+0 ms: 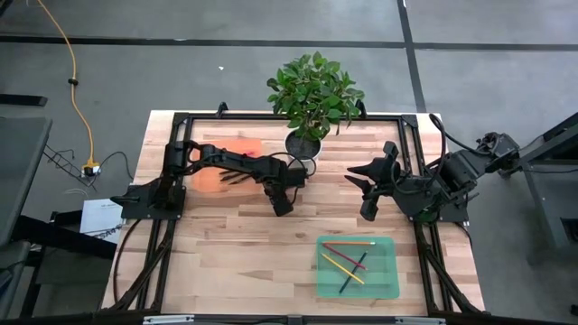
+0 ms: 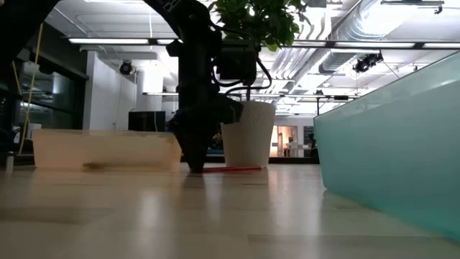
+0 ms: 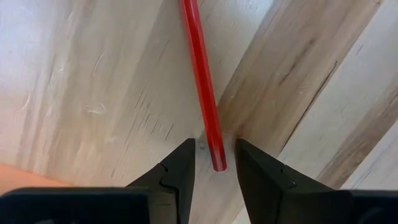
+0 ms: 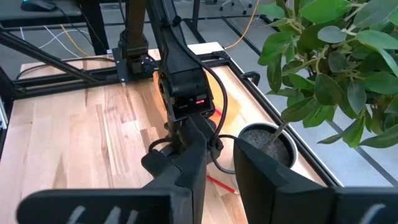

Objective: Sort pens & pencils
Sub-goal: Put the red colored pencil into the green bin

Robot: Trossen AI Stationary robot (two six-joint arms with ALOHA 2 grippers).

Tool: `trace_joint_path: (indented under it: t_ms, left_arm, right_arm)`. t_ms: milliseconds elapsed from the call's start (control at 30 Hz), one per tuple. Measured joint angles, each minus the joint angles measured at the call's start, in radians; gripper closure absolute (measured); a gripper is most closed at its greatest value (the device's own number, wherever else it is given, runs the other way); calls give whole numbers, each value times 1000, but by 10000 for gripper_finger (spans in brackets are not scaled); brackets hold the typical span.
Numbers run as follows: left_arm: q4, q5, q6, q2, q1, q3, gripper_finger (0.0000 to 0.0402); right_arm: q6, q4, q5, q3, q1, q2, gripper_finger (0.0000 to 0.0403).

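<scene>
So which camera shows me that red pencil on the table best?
The left wrist view: the red pencil fills it, its end between the left end effector's open fingers. The low view shows a thin red line, the right wrist view only a sliver, the high view nothing clear.

Red pencil (image 3: 202,87), teal tray (image 1: 357,268) (translucent), pale wood-grain table (image 1: 235,253).

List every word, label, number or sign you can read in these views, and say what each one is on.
No text can be read in any view.
The white sheet of paper on the floor left of the table carries dark print, too small to read.
The left arm's wrist housing shows a small red light, not a character.
The plant pot, green tray and red pencil carry no markings.
</scene>
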Motion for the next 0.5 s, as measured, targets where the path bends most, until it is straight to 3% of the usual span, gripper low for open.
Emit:
trace_joint_path:
  t_ms: [267,500]
  left_arm:
    - [3,5,0,1,0,0,307]
    - [14,12,0,1,0,0,364]
  right_arm:
    - [0,-4,0,0,0,0,329]
    - [-1,-6,1,0,0,0,329]
